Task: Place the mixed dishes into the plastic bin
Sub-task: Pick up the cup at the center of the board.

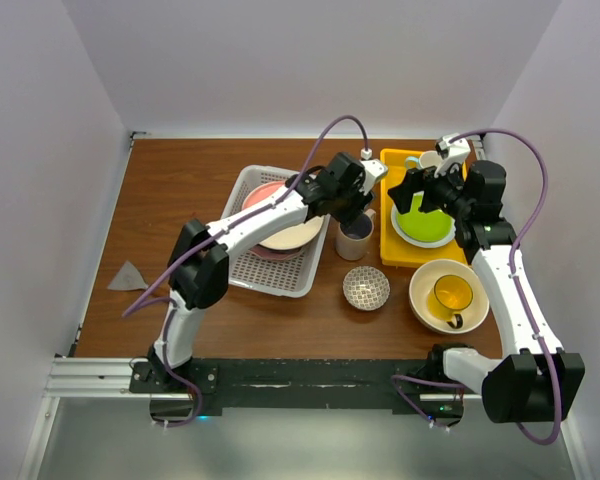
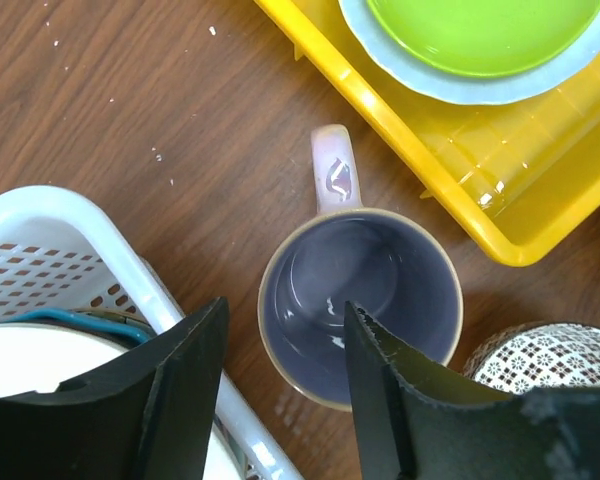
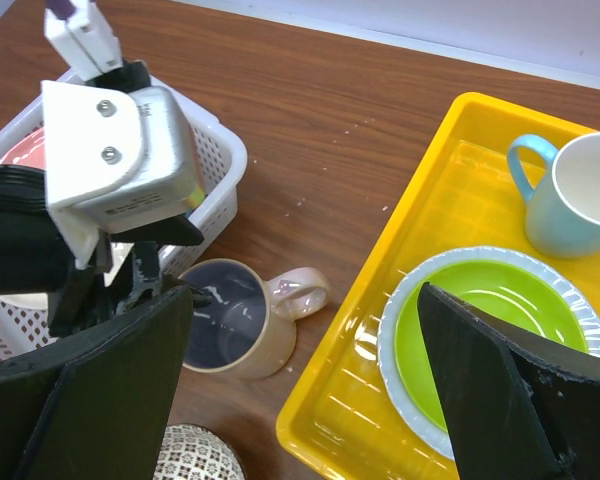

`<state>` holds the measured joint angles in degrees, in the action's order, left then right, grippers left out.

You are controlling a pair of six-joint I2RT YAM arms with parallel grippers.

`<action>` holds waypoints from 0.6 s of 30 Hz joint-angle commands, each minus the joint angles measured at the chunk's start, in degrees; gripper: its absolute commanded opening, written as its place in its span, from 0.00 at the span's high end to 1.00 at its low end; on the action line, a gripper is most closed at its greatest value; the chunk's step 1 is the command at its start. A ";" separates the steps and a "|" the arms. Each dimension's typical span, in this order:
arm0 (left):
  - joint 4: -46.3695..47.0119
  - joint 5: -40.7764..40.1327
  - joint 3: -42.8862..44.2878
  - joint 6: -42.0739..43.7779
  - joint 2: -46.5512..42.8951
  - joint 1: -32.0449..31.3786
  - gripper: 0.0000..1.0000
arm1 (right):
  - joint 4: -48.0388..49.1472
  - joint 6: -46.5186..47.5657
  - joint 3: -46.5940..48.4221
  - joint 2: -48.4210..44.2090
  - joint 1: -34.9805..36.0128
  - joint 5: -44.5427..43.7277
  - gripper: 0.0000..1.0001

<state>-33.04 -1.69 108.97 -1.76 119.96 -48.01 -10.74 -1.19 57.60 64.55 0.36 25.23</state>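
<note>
Beige glazed mug (image 2: 360, 290) with a grey-violet inside is the dish in hand at this step. It stands upright on the brown wooden surface (image 1: 180, 190), between the white latticed plastic bin (image 2: 40, 210) and the flat yellow tray (image 2: 500, 215), its handle pointing away from the arm's base. It looks stiff, fairly light, and breakable if knocked or dropped, and the glaze will likely be slippery. The rim wall is the natural hold, one finger inside and one outside, and that is how the fingers are set.

The left hand (image 2: 285, 400) hangs right over the mug, about half open. One finger is above the mug's mouth and the other is outside its wall on the bin side, so the rim lies in the gap. I cannot tell whether either finger touches the wall, and nothing is clamped yet.

Just beside the mug is the bin, which holds a cream plate (image 1: 290, 232) lying on a pink one. On the near side a small patterned bowl (image 2: 550, 355) sits close to the mug. Further right, a large cream bowl (image 1: 425, 300) has a yellow mug (image 1: 452, 296) inside it. Both wait on the surface.

The right hand (image 3: 300, 400) hovers over the yellow tray with its fingers spread wide, holding nothing. Below it are a lime-green plate (image 3: 480, 345) and a pale blue mug (image 3: 575, 195).
</note>
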 commanded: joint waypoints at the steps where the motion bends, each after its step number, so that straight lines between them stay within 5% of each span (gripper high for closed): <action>1: -2.21 0.38 4.41 1.49 2.29 0.63 0.49 | 0.55 -0.48 0.49 -0.04 -0.18 1.04 0.02; 11: -3.79 1.43 5.47 3.34 6.16 1.08 0.66 | 0.55 -0.48 0.58 -0.13 -1.76 1.31 0.02; 18: -2.03 1.43 4.50 2.55 3.18 0.99 1.00 | 0.55 -0.57 0.58 -0.13 -2.03 1.66 0.02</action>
<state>-36.51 -0.49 112.20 0.12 126.19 -47.27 -11.07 -1.19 57.60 64.55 -1.41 25.52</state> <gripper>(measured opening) 0.097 0.983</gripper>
